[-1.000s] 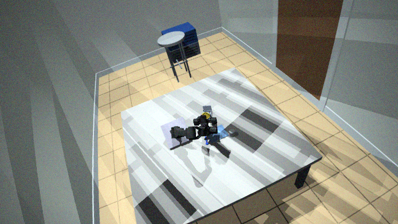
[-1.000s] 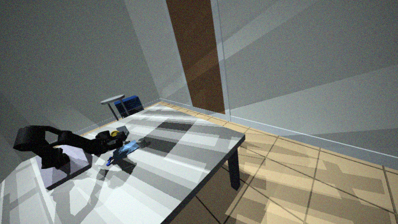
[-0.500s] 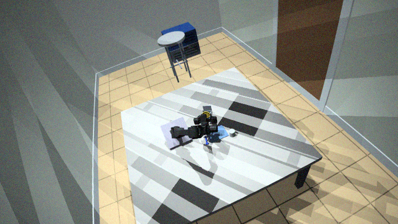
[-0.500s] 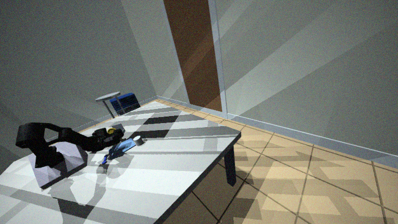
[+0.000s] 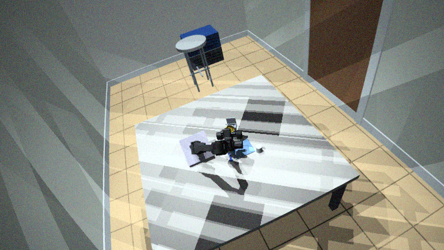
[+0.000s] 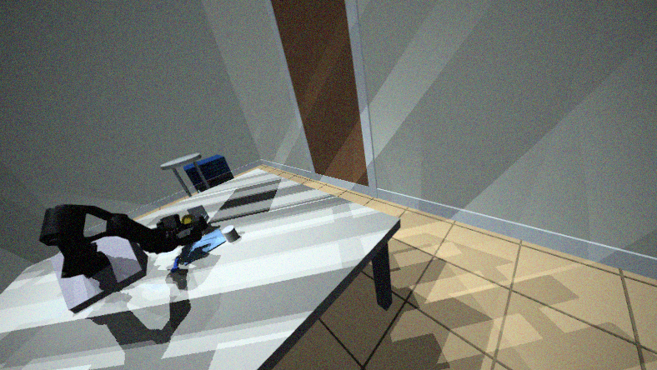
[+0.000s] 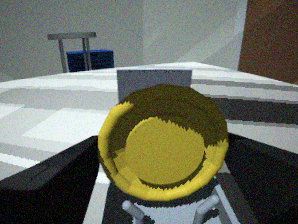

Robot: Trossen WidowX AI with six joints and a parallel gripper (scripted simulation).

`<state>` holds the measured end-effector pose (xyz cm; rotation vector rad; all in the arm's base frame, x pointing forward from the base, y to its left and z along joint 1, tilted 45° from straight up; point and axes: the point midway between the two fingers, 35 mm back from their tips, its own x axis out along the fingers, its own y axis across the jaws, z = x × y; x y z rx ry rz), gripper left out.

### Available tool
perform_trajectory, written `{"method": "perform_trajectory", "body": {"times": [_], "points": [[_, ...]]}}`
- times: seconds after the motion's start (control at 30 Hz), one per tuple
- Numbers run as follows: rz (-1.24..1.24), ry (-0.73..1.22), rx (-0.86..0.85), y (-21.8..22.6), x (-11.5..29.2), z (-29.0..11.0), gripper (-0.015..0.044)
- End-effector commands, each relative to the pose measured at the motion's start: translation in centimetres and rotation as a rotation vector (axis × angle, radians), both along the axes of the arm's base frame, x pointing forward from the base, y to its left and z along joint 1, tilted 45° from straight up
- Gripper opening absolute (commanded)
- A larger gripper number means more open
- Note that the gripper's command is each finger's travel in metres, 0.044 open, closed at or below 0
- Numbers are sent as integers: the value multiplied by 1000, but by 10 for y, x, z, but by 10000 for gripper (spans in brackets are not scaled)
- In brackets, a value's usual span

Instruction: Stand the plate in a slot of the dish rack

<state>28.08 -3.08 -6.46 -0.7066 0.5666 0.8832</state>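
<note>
A: Where is the round yellow plate [image 7: 161, 143] right now?

B: Held on edge in front of the wrist camera, its dished face turned toward the lens. In the top view only a sliver of yellow [image 5: 230, 128] shows past the black robot arm [image 5: 217, 146].

A: And the jaws?

B: The black parallel-jaw gripper [image 7: 160, 192] has its jaws pinching the plate; they stand fairly wide and are stopped on it. In the wrist view dark finger shapes flank the plate low on both sides, though the exact contact is hard to make out.

A: What about the rack?

B: The small grey dish rack [image 7: 174, 219] sits on the counter directly below the plate, with two pale rails [image 7: 133, 211] poking up. The plate's lower rim hangs just above them; whether it touches, I cannot tell. A grey upright panel [image 7: 154, 78] stands behind the plate.

A: Anything else on the grey-striped counter [image 5: 279, 173]?

B: A light blue flat sheet [image 5: 247, 148] lies under the arm's wrist, a small white cylinder [image 5: 258, 150] just beside it, and a small dark blue object [image 6: 175, 264] near the arm. The arm stands on a pale lilac base plate [image 5: 191, 142].

A: Off the counter?

B: A round-topped grey stool [image 5: 191, 43] stands on the tan tiled floor, with a blue drawer cabinet [image 5: 214, 38] behind it, and a brown door [image 6: 322, 87] in the wall.
</note>
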Motion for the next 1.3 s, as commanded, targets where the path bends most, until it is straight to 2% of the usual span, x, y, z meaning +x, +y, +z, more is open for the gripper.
{"method": "perform_trajectory", "body": {"times": [0.0, 0.47, 0.8, 1.13, 1.27], "points": [[-2, 2, 1, 0, 0, 0, 26], [0, 0, 0, 0, 0, 0, 394], [0, 0, -1, 1, 1, 1, 400], [5, -14, 5, 74, 19, 78, 400], [4, -18, 9, 78, 22, 84, 400]]}}
